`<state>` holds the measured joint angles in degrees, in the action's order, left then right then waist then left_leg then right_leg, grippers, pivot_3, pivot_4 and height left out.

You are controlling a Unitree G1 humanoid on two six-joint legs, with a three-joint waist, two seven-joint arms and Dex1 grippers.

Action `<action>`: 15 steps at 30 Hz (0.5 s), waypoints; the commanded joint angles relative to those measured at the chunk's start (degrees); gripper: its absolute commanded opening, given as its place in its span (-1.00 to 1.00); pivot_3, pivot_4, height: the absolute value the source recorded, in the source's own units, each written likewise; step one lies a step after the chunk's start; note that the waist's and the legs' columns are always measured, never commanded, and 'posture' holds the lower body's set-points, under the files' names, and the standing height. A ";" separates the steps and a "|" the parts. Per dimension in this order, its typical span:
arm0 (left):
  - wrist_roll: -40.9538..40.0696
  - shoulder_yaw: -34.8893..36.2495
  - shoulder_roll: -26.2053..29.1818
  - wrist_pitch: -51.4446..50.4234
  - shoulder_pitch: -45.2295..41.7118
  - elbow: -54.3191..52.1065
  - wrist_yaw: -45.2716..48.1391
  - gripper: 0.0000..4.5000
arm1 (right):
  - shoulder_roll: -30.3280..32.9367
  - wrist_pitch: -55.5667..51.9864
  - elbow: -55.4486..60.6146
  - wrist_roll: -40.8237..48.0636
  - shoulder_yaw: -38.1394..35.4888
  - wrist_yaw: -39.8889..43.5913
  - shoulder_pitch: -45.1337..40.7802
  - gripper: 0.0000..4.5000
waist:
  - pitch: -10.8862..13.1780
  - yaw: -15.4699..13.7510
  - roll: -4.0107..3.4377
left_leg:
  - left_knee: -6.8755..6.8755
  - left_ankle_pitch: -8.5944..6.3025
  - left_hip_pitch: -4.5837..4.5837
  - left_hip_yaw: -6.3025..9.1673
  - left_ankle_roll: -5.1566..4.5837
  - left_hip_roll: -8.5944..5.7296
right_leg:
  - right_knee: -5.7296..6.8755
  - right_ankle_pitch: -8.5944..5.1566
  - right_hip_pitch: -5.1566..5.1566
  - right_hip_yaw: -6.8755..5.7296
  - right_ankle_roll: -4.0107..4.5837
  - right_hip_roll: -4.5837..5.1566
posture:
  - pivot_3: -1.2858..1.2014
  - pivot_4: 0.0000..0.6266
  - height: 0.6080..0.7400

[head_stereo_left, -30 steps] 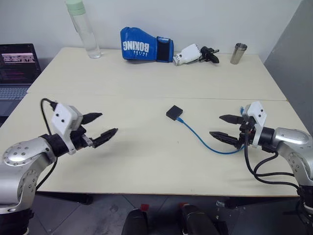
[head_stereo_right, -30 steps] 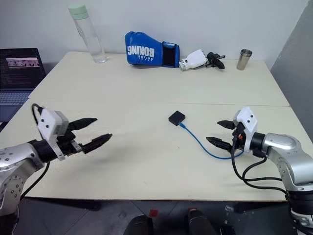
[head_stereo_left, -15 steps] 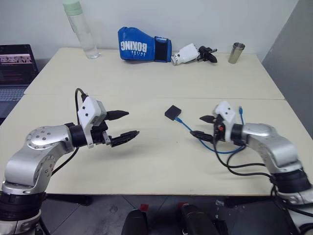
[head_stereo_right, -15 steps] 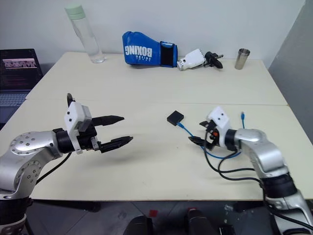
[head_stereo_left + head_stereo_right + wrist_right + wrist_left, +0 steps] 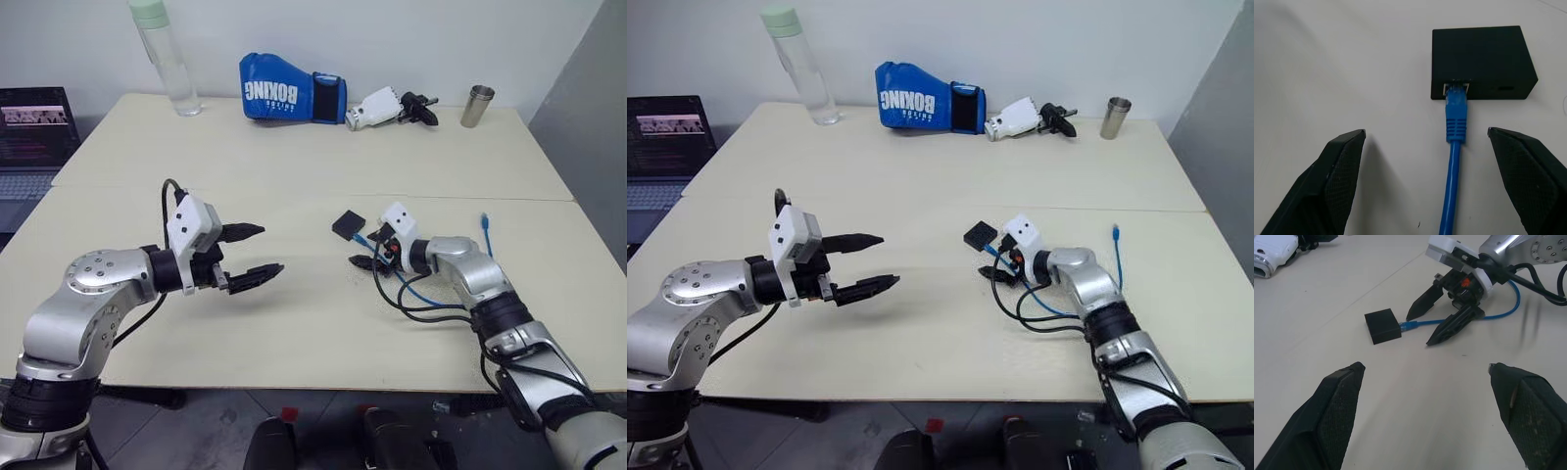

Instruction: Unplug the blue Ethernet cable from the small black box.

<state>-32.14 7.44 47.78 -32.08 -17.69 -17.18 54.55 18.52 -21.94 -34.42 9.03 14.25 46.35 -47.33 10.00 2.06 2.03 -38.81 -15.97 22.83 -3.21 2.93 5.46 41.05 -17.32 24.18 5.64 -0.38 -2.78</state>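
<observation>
The blue Ethernet cable [image 5: 1453, 186] runs off the right wrist view's edge.

Both pincers (left [image 5: 251, 252], right [image 5: 1436, 318]) gape wide.

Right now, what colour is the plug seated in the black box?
Bright blue, same as the cable; the plug sits in the box, clearest in the right wrist view.

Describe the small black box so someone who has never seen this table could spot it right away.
Start at the pale table, whose far edge holds a blue boxing glove. Come toward the near middle: the small black box lies flat there, just ahead of the right pincer. It is the only thing with the blue Ethernet cable plugged into its side.
</observation>
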 commanded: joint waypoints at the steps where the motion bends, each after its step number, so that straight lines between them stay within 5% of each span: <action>1: 0.29 0.27 -0.08 1.09 -1.22 -0.16 0.36 0.93 | -1.62 3.35 -5.86 -1.10 -1.64 0.55 -2.99 0.55 | 0.00 0.15 0.00 | 0.00 0.00 0.00 0.00 0.00 0.00 | 0.01 0.00 0.00 0.01 0.00 0.00 | 0.03 -0.52 1.00; 15: 0.53 0.26 -1.98 1.68 -1.27 1.00 0.41 0.93 | -1.98 9.17 -5.41 -6.69 -0.45 1.25 -1.53 -0.90 | 0.00 0.77 -0.01 | 0.01 0.01 0.01 0.02 0.01 0.01 | 0.03 0.00 0.00 -0.01 0.00 0.00 | 0.03 -0.52 1.00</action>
<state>-31.31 6.76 45.87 -31.62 -18.35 -15.81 54.65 16.65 -14.30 -42.20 3.69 12.76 47.39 -50.05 10.00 2.83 2.02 -38.79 -15.96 22.83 -3.19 2.94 5.48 41.08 -17.32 24.18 5.63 -0.38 -2.77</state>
